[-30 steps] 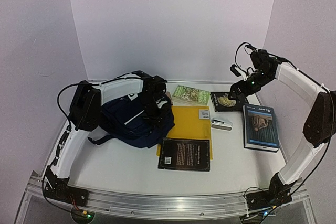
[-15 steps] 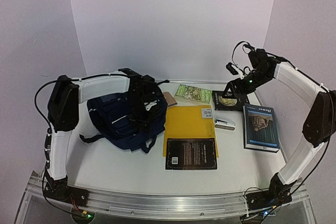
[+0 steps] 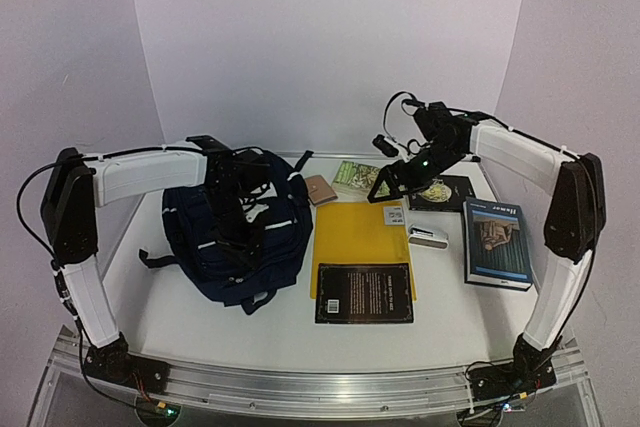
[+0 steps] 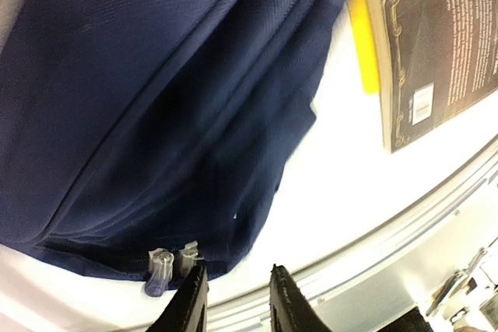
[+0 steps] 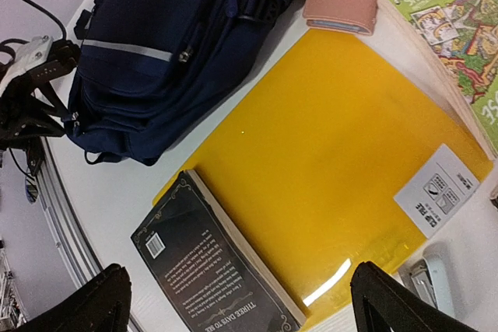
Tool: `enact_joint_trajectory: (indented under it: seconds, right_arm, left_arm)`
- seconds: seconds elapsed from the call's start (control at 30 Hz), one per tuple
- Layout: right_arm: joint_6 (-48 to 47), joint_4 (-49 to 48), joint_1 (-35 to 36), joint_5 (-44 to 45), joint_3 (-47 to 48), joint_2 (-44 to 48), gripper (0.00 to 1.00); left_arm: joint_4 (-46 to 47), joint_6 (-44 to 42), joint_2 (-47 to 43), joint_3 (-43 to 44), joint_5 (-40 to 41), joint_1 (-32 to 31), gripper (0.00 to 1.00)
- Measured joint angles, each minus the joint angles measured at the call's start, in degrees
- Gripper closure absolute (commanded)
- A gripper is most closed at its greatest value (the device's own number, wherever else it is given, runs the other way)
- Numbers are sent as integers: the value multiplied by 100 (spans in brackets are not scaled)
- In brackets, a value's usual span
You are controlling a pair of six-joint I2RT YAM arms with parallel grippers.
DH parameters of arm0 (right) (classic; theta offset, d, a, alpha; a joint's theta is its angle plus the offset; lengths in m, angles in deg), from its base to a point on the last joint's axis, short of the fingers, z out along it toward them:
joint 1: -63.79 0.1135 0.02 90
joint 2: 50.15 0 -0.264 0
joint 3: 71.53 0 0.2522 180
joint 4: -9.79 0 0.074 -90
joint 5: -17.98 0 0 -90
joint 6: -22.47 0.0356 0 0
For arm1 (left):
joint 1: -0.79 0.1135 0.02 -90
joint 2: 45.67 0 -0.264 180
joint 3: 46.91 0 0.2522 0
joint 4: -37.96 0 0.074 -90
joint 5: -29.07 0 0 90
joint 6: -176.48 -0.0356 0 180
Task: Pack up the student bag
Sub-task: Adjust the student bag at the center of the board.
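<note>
The navy student bag (image 3: 240, 247) lies at the left of the table, its grey stripe showing in the right wrist view (image 5: 148, 75). My left gripper (image 3: 243, 209) is over the bag's lower middle. In the left wrist view (image 4: 235, 270) its jaws stand a narrow gap apart with only white table between them. The bag's fabric (image 4: 156, 114) fills much of that view, and two zipper pulls (image 4: 167, 263) sit just left of the left finger. My right gripper (image 3: 390, 185) is wide open and empty, above the yellow folder (image 5: 334, 153).
A black book (image 3: 363, 293) lies on the yellow folder's (image 3: 360, 232) near edge. A pink wallet (image 3: 320, 189) and a green book (image 3: 358, 179) lie behind it. A stapler (image 3: 427, 237), a dark book (image 3: 445, 192) and a blue book (image 3: 495, 242) lie to the right.
My left arm has swung left, and the bag has shifted left and turned with it. My right gripper has moved left from over the dark book to over the folder.
</note>
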Motion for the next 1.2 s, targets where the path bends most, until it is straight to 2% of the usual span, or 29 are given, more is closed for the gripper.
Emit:
enact_joint_trajectory:
  seconds: [0.07, 0.13, 0.23, 0.37, 0.47, 0.83, 0.97, 1.2]
  right_arm:
    - [75, -53, 125, -24, 71, -133, 2]
    - [156, -116, 235, -30, 179, -265, 2]
    - [286, -240, 376, -9, 332, -436, 2]
    - [474, -440, 522, 63, 563, -656, 2]
    - [599, -563, 586, 136, 700, -808, 3]
    - [862, -781, 643, 349, 768, -994, 3]
    - [908, -809, 643, 380, 768, -1010, 3]
    - [938, -821, 643, 415, 768, -1020, 3]
  left_arm:
    - [8, 95, -243, -157, 23, 29, 41]
    - [50, 212, -507, -237, 31, 104, 34]
    - [220, 409, -831, -262, 104, 279, 29]
    - [546, 667, -977, -240, 372, 499, 29]
    - [740, 800, -727, -22, 580, 562, 29]
    - [951, 809, 1108, 1533, 1099, 435, 23]
    - [754, 715, 1434, 1919, 1448, 219, 22]
    - [378, 617, 1456, 1886, 2061, -388, 21]
